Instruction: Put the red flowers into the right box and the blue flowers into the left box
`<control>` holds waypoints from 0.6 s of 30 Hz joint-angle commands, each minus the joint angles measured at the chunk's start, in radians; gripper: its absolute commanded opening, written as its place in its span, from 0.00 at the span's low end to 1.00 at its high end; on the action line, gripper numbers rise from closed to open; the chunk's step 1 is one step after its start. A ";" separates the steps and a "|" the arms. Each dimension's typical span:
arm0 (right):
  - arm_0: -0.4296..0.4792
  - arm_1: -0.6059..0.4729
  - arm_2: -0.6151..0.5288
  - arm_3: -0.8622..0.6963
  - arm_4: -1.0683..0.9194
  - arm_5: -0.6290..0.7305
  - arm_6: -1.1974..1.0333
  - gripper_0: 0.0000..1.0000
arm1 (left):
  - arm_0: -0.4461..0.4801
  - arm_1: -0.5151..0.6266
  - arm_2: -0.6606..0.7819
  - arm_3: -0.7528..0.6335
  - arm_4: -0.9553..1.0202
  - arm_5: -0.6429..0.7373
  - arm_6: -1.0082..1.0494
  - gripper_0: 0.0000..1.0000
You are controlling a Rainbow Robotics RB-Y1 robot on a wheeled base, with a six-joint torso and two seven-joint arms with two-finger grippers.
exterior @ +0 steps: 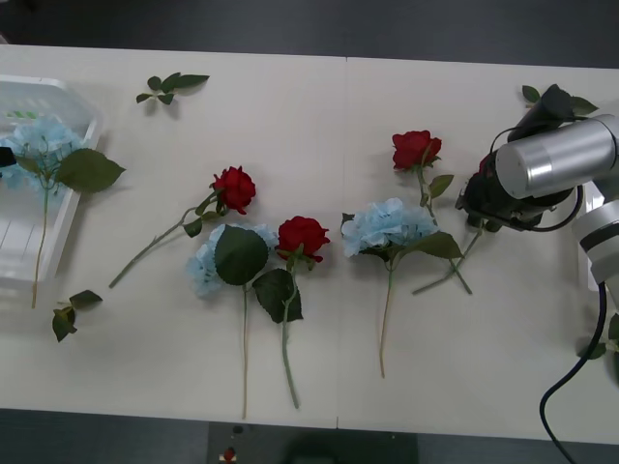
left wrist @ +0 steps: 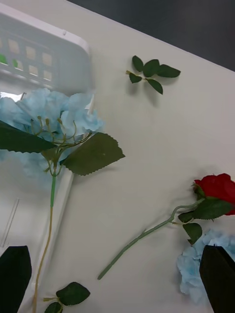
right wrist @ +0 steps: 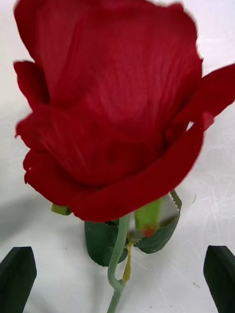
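— How wide was your right pincer (right wrist: 117, 279)?
— Wide open, gripping nothing; a red rose (right wrist: 112, 107) lay just ahead on the table (exterior: 319, 116).
— And the left pincer (left wrist: 115, 281)?
— Open too, by the left box (left wrist: 44, 54) with a blue flower (left wrist: 58, 115)

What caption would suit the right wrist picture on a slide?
Right gripper, black fingers open, poised at a red rose lying on the white table.

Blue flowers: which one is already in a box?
The far-left blue flower: its head rests in the left box, stem trailing over the rim. The other two lie on the table.
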 commanded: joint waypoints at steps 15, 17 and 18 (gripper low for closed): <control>-0.022 0.010 0.037 0.039 0.042 -0.036 -0.024 0.00 | -0.340 -0.091 -0.490 -0.048 -0.473 -0.002 0.022 1.00; -0.023 0.010 0.039 0.039 0.042 -0.036 -0.028 0.00 | -0.374 -0.108 -0.554 -0.039 -0.533 -0.002 0.017 1.00; -0.022 0.010 0.037 0.039 0.042 -0.036 -0.030 0.00 | -0.381 -0.113 -0.571 -0.036 -0.548 -0.002 0.016 1.00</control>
